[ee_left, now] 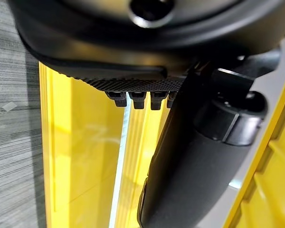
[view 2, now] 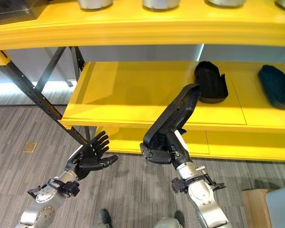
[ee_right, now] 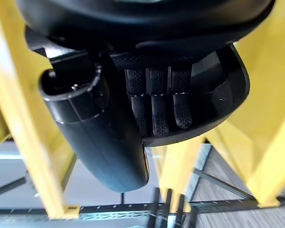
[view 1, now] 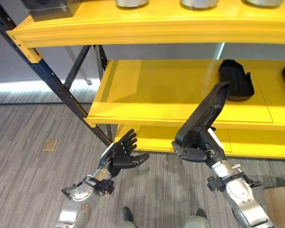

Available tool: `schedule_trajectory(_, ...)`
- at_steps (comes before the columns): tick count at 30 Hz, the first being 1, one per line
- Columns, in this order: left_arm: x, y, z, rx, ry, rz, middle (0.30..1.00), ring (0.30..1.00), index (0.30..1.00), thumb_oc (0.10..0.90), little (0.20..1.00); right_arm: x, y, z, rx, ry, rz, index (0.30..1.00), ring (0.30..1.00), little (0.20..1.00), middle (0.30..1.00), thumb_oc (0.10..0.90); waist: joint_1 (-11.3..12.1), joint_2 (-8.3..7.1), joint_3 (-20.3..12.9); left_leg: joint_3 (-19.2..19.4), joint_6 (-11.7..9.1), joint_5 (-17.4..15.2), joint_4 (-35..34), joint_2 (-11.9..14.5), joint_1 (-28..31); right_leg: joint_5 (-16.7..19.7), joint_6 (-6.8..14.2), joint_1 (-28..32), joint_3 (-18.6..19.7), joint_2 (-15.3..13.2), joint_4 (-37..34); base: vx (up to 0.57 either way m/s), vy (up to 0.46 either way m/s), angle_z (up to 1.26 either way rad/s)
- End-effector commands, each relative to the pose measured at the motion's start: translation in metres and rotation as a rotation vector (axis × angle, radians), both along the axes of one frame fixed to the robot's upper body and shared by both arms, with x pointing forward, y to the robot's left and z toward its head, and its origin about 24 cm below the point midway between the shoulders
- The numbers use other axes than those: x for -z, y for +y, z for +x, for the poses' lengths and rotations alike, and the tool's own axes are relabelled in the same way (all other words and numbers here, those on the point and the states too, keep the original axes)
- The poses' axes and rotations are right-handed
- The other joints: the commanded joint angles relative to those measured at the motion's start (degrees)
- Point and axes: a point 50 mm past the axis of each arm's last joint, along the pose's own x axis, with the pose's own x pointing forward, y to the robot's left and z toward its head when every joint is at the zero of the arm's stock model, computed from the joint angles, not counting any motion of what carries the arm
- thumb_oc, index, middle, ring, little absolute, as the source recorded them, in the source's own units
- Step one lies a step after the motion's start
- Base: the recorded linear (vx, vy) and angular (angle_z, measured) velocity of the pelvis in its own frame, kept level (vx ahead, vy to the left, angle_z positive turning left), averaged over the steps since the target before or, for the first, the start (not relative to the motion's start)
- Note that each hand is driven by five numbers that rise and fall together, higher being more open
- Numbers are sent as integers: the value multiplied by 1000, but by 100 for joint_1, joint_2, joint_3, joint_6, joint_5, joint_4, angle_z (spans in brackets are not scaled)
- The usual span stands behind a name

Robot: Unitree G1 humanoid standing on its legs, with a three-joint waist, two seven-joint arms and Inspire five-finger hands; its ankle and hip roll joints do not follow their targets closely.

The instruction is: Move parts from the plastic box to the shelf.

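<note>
- The right hand (view 1: 195,151) is curled round the lower end of a long black part (view 1: 206,114), whose far end tilts up over the front edge of the yellow shelf (view 1: 147,90).
- The left hand (view 1: 119,154) hangs with fingers spread, holding nothing (idle, below the shelf).
- Another black part (view 1: 235,80) already lies on the shelf.
- The held part looks like stiff, light moulded plastic; gripped at one end it will lever, so a hold nearer its middle seems steadier.

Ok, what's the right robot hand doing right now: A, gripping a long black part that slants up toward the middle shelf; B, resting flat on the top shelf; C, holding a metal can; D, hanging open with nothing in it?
A: the right robot hand is curled round the long black part, whose top end reaches the yellow middle shelf.
</note>
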Motion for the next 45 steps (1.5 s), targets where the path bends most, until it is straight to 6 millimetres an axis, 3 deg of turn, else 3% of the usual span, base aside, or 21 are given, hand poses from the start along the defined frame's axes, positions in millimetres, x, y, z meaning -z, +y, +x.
schedule_trajectory(1, -44, -12, 14, 52, -263, -70, 1000, 1000, 1000, 900, 1000, -83, -5, 7, -6, -421, 7, 300, 300, 300, 300, 400, -120, 203, -386, -44, 305, -744, 555, 274, 226, -259, -163, -237, -232, 255, 134, 74, -51, -3)
schedule_trajectory(8, -46, -9, 12, 67, -263, -56, 1000, 1000, 1000, 900, 1000, -83, -5, 8, -4, -412, 11, 300, 300, 300, 300, 400, 51, -15, -432, -29, 319, -785, 569, 272, 188, -174, -60, -82, -282, 257, -121, 51, -61, -10)
schedule_trajectory(20, -42, -5, 13, 94, -239, -45, 1000, 1000, 1000, 900, 1000, -95, -11, 17, -119, -391, -171, 300, 300, 300, 300, 400, 215, -188, -537, -32, 333, -815, 534, 196, 277, -46, -4, 76, -330, 237, -290, 53, 76, -7)
schedule_trajectory(22, -40, -4, 12, 103, -230, -38, 1000, 1000, 1000, 900, 1000, -96, -13, 21, -130, -379, -195, 300, 300, 300, 300, 400, 273, -223, -560, 47, 346, -815, 520, 167, 299, -15, -7, 116, -459, 229, -304, 35, 185, 3)
schedule_trajectory(27, -38, -1, 7, 81, -229, -57, 1000, 1000, 1000, 900, 1000, -103, -8, 30, -188, -354, -205, 300, 300, 300, 300, 400, 542, -293, -489, 518, 394, -921, 593, 92, 401, 148, -24, 81, -1332, 157, -237, -17, 203, -15)
schedule_trajectory(29, -38, -3, 8, 92, -224, -64, 1000, 1000, 1000, 900, 1000, -101, -8, 34, -191, -339, -201, 300, 300, 300, 300, 400, 613, -299, -469, 508, 395, -1068, 664, 45, 419, 247, 49, 98, -1484, 111, -277, -27, 200, -57)
schedule_trajectory(33, -37, -7, 11, 86, -222, -68, 1000, 1000, 1000, 900, 1000, -96, -2, 37, -210, -324, -206, 300, 300, 300, 300, 400, 656, -347, -430, 519, 494, -1208, 665, -113, 449, 796, 158, -185, -1532, -103, -173, -5, 133, -39)
schedule_trajectory(35, -35, -8, 10, 99, -216, -46, 1000, 1000, 1000, 900, 1000, -95, -3, 36, -221, -315, -208, 300, 300, 300, 300, 400, 593, -348, -424, 508, 526, -1208, 598, -140, 472, 743, 158, -292, -1381, -6, -171, 50, 42, -38)
schedule_trajectory(36, -34, -11, 11, 113, -210, -43, 1000, 1000, 1000, 900, 1000, -93, -6, 34, -209, -303, -206, 300, 300, 300, 300, 400, 490, -360, -431, 428, 551, -1196, 534, -186, 458, 605, 143, -292, -1165, 225, -312, 37, -55, -1)
schedule_trajectory(38, -31, -20, 13, 158, -193, -58, 1000, 1000, 1000, 900, 1000, -87, -12, 26, -146, -276, -208, 300, 300, 300, 300, 400, 245, -394, -463, 132, 665, -1076, 446, -320, 319, 562, 42, -458, -502, 492, -481, 97, -128, 42)
schedule_trajectory(39, -31, -25, 15, 175, -184, -74, 1000, 1000, 1000, 900, 1000, -81, -17, 20, -118, -259, -200, 300, 300, 300, 300, 400, 52, -405, -505, -25, 672, -1024, 294, -388, 328, 664, 63, -576, -48, 628, -736, 177, -198, 119)
schedule_trajectory(40, -29, -26, 14, 182, -179, -75, 1000, 1000, 1000, 900, 1000, -77, -18, 17, -112, -250, -195, 300, 300, 300, 300, 400, -41, -387, -501, -80, 648, -1001, 185, -392, 393, 806, 92, -719, 149, 649, -830, 184, -265, 191)
schedule_trajectory(42, -27, -25, 9, 192, -178, -44, 1000, 1000, 1000, 900, 1000, -73, -18, 16, -123, -240, -184, 300, 300, 300, 300, 400, -152, -345, -428, -95, 607, -1007, 56, -350, 557, 913, 154, -962, 399, 714, -812, 112, -251, 115)
schedule_trajectory(45, -29, -21, 8, 176, -183, -38, 1000, 1000, 1000, 900, 1000, -72, -20, 16, -151, -228, -206, 300, 300, 300, 300, 400, -196, -302, -429, -35, 560, -1001, 7, -325, 646, 762, 120, -862, 358, 794, -863, 54, -177, -9)
